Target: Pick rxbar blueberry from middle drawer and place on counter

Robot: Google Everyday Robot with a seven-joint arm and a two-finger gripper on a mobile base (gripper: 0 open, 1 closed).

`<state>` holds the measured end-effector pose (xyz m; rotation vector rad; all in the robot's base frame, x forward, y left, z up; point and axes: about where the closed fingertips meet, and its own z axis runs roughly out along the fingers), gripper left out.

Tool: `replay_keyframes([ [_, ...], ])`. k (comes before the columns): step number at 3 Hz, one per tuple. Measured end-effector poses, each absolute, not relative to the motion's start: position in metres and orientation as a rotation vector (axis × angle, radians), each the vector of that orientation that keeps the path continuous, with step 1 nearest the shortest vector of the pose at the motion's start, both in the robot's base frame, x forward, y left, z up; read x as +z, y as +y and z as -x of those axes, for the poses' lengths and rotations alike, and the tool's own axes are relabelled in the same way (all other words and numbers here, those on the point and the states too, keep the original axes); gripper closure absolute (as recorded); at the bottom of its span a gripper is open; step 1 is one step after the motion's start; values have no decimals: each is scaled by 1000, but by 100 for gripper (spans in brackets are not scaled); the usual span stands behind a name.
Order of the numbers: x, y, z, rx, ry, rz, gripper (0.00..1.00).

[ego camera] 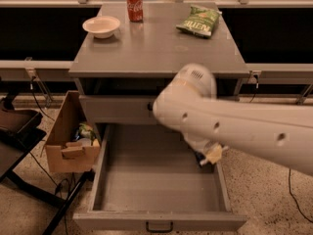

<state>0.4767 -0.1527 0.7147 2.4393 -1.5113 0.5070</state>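
My white arm reaches in from the right over the open middle drawer [146, 180], whose grey floor is bare. The gripper [208, 155] hangs under the arm's big joint, above the drawer's right side, and is mostly hidden by the arm. A small dark piece, the rxbar blueberry [200, 157], shows in it beside a pale fingertip [214, 154], and the gripper looks shut on it. The grey counter [156, 48] lies above and behind the arm.
On the counter stand a red soda can [134, 5], a white bowl [101, 26] and a green chip bag [199, 20]. The shallower drawer front [117, 109] is closed. A cardboard box [68, 141] and a black stand [14, 131] are to the left.
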Motion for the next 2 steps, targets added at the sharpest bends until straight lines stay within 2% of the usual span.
replay_keyframes([
  [1,818,-185,-504,550,-1655,-2448,100],
  [2,856,-197,-543,529,-1709,-2539,100],
])
